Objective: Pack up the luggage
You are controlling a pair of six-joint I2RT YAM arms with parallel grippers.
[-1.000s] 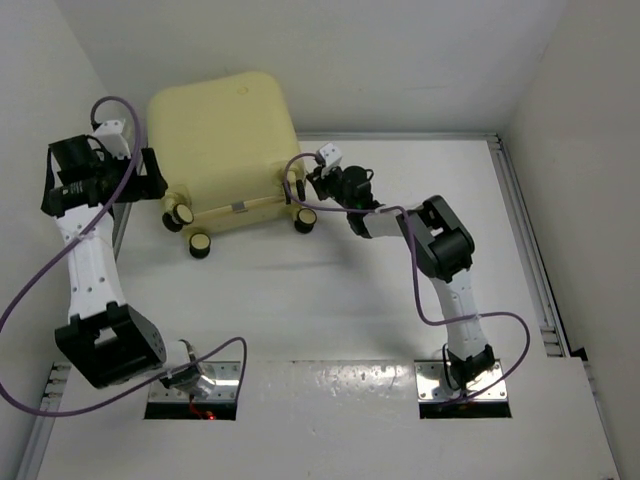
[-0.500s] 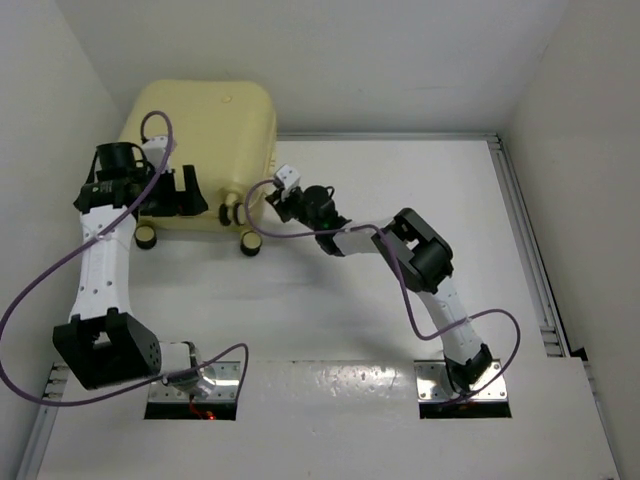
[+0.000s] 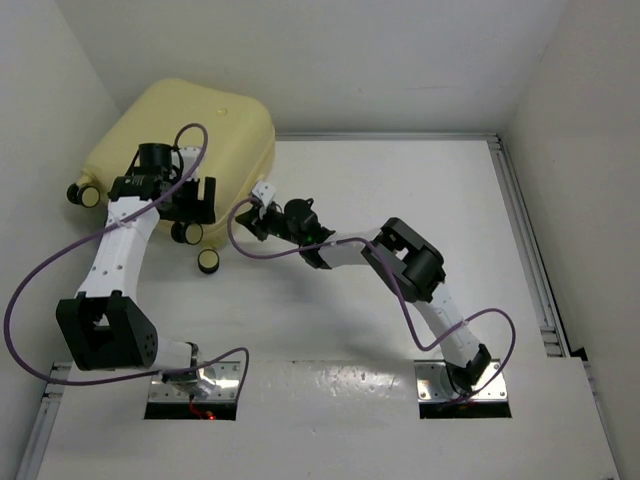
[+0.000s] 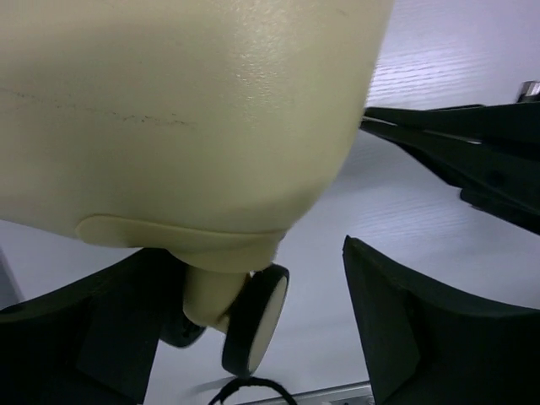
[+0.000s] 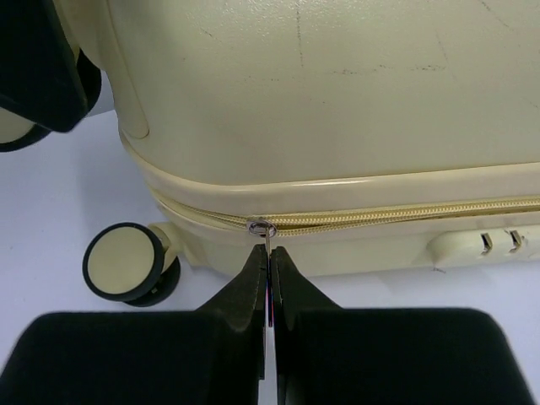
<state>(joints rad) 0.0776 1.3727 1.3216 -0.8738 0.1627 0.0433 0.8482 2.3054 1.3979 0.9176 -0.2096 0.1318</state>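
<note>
Pinching the luggage (image 5: 337, 101) zipper pull (image 5: 266, 234), the right gripper (image 5: 268, 257) sat closed — the left gripper (image 4: 253, 253) gaped around a wheel (image 4: 253, 316), gripping nothing.

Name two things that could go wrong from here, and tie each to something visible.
1. The right jaws are shut on only the thin zipper pull; it may slip free when tugged.
2. The left jaws stand open around the luggage corner by a wheel, not clamped, so a zipper tug could drag or turn the luggage instead of moving the zipper.
</note>
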